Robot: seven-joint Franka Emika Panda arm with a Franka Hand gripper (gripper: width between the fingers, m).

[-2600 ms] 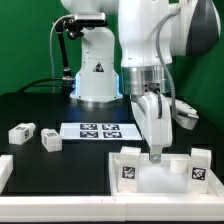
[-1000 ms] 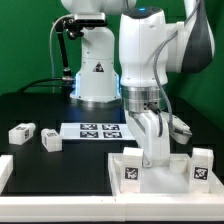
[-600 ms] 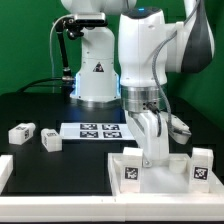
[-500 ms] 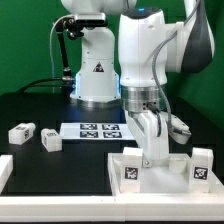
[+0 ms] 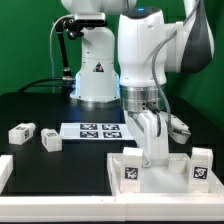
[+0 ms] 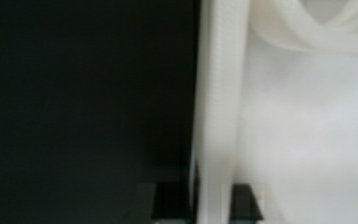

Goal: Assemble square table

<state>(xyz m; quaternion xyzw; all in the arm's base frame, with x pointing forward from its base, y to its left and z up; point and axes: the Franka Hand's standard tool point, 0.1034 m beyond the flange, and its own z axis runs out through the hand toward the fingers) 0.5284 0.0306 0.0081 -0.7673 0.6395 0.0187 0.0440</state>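
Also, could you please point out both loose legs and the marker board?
Leg at the exterior view's far left (image 5: pixel 21 131): top face.
Leg beside it (image 5: pixel 51 141): exterior view, front face.
Marker board (image 5: pixel 95 130): exterior view, centre.

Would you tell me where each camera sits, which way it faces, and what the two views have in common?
Exterior view: off the arm, facing it across the slab; shows the arm, gripper and base, with two loose legs on the exterior view's left.
Wrist view: on the wrist, looking along the gripper, very close to the slab's white rim; only the dark fingertips show, either side of the rim.
Shared: the slab and the gripper shut on its rim.
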